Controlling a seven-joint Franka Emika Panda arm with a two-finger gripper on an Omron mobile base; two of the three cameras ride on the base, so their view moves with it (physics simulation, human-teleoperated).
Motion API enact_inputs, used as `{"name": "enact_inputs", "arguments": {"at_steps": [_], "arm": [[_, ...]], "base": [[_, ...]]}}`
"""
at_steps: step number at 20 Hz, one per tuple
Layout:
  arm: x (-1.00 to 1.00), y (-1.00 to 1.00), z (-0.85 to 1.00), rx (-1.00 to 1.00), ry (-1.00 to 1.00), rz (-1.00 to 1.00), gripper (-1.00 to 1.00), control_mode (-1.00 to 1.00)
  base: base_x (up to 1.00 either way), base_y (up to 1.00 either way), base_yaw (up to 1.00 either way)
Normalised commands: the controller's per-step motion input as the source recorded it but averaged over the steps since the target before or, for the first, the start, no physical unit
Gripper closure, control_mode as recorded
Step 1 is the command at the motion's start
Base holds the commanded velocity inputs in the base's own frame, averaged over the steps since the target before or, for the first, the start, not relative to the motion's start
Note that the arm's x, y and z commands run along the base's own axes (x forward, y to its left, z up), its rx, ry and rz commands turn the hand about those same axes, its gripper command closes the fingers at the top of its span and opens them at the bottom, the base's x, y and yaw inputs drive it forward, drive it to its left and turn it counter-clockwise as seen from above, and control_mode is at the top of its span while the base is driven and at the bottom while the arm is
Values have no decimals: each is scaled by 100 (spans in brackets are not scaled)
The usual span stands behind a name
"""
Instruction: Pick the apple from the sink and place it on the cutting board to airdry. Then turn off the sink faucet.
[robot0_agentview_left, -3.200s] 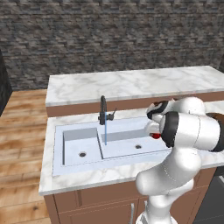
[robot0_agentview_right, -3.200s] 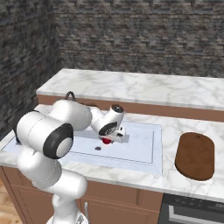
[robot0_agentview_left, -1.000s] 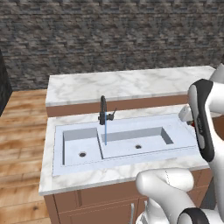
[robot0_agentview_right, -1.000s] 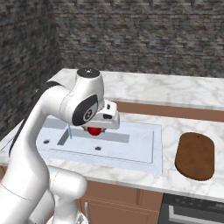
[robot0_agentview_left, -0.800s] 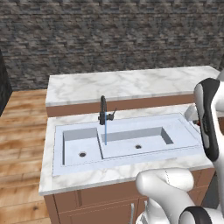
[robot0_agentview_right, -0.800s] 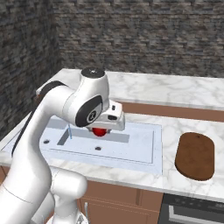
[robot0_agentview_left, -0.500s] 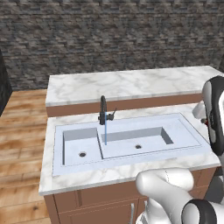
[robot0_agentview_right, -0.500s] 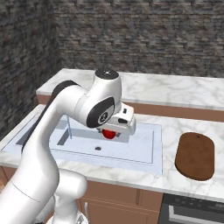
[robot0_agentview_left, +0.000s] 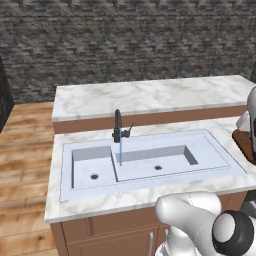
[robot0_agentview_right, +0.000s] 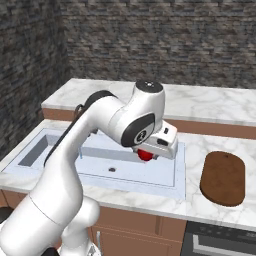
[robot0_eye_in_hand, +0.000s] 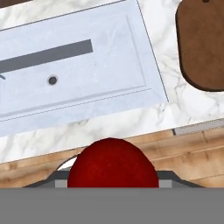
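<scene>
Gripper (robot0_agentview_right: 148, 154) clamps the apple (robot0_agentview_right: 145, 155) above the sink (robot0_agentview_right: 172, 172), left of the cutting board (robot0_agentview_right: 223, 178).

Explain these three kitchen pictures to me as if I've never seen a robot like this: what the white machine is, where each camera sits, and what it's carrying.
The white machine is a jointed robot arm ending in a two-fingered claw. Two cameras sit behind it, one to its left and one to its right; the third rides on the hand, looking down. The claw is shut on the apple, a glossy red ball, held up above the sink. On the marble counter beside the sink lies the cutting board, dark brown and bare. The black sink faucet has a thin blue stream of water running from it.
</scene>
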Motion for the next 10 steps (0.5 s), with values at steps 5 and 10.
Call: {"name": "enact_inputs", "arguments": {"at_steps": [5,10], "arm": [[0,-47,-1,-6,-4,-2,100,-100],[0,-45,0,-9,-1,-2,100,-100]], "base": [[0,0,0],[0,0,0]]}}
